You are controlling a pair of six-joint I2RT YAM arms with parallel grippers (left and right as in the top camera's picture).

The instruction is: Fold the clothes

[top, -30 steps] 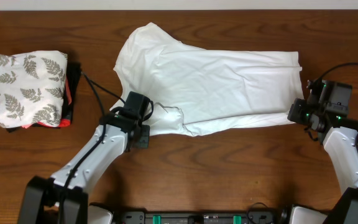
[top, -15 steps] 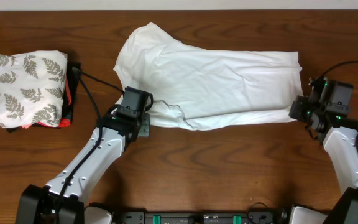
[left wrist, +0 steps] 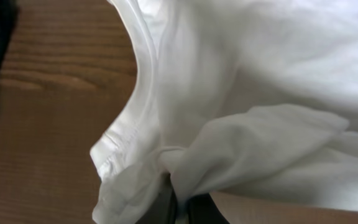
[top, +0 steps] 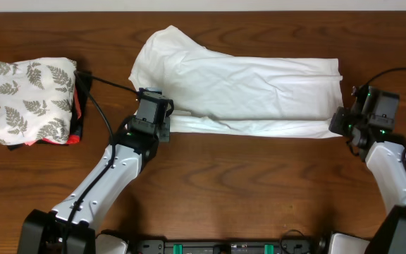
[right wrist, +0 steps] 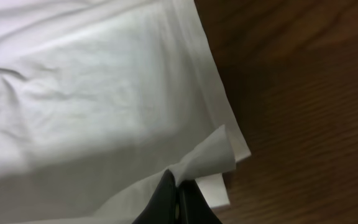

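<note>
Your white T-shirt (top: 245,85) lies spread across the upper middle of the overhead frame on the wooden table (top: 259,190). Your left gripper (left wrist: 180,204) is clamped on bunched fabric at the shirt's lower left edge. Your right gripper (right wrist: 179,198) pinches its lower right corner.

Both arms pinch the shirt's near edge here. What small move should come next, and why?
Probably carry both pinched corners together toward the far edge. The left fingers and right fingers each grip the near edge of the T-shirt, folded over only as a narrow strip.
</note>
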